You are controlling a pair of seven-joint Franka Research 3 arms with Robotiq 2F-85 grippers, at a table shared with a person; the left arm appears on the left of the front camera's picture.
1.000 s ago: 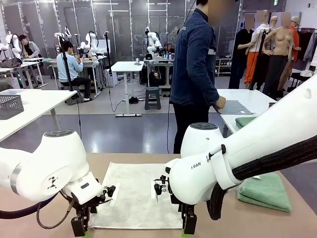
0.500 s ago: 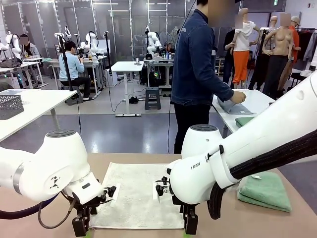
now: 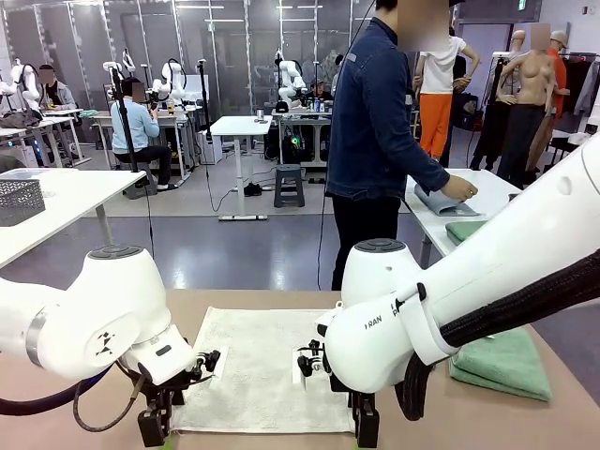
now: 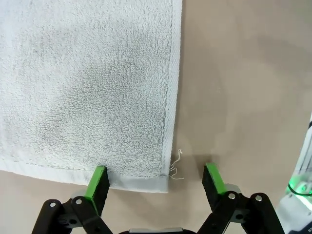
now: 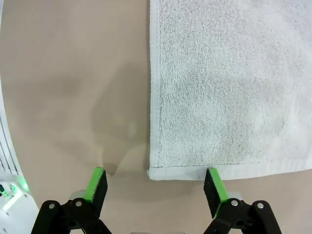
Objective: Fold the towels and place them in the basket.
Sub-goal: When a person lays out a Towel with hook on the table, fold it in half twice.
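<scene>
A flat towel (image 3: 262, 366) lies mid-desk (image 3: 564, 427). The left gripper (image 4: 156, 173) stands at its near left corner and the right gripper (image 5: 156, 175) at its near right corner, jaws astride each. A folded towel (image 3: 502, 361) lies to the right, and a person (image 3: 380, 122) stands behind.

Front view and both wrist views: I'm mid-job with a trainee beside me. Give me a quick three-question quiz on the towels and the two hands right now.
1. True or false: the left hand is clamped shut on the cream towel.
2. Which part of the cream towel does the right hand straddle? A: a near corner. B: the middle. C: the far edge.
3. Fill in: the folded green towel lies on the table on the robot's ____ side of the cream towel.

Key: 1 false, its jaws stand open over a corner. 2 A. 3 right.
</scene>
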